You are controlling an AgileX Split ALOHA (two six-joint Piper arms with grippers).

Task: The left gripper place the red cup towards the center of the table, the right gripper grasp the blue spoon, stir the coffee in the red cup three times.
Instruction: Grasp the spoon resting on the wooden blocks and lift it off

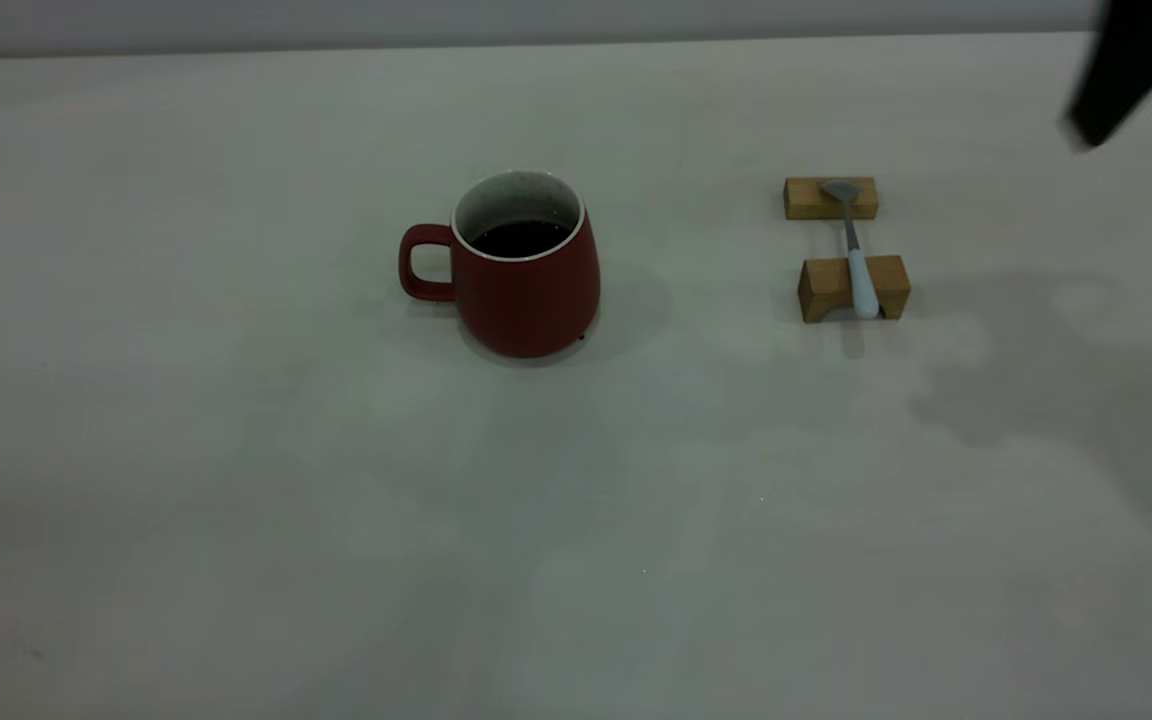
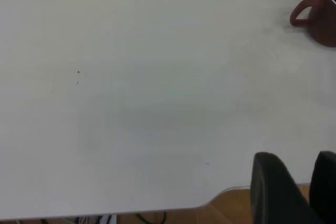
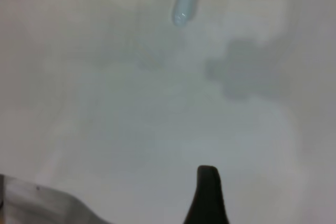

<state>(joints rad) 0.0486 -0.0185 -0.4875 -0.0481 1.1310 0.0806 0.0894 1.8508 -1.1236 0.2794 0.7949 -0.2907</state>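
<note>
the cup of coffee already stands mid-table, the spoon untouched on two blocks beside it, so the right gripper, jaws wide open, likely must descend over the handle.

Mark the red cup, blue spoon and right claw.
red cup [image 1: 536, 300]: exterior view, front of belly.
blue spoon [image 1: 862, 285]: exterior view, pale handle.
right claw [image 1: 1136, 70]: exterior view, blurred black fingers at the top right corner.
</note>
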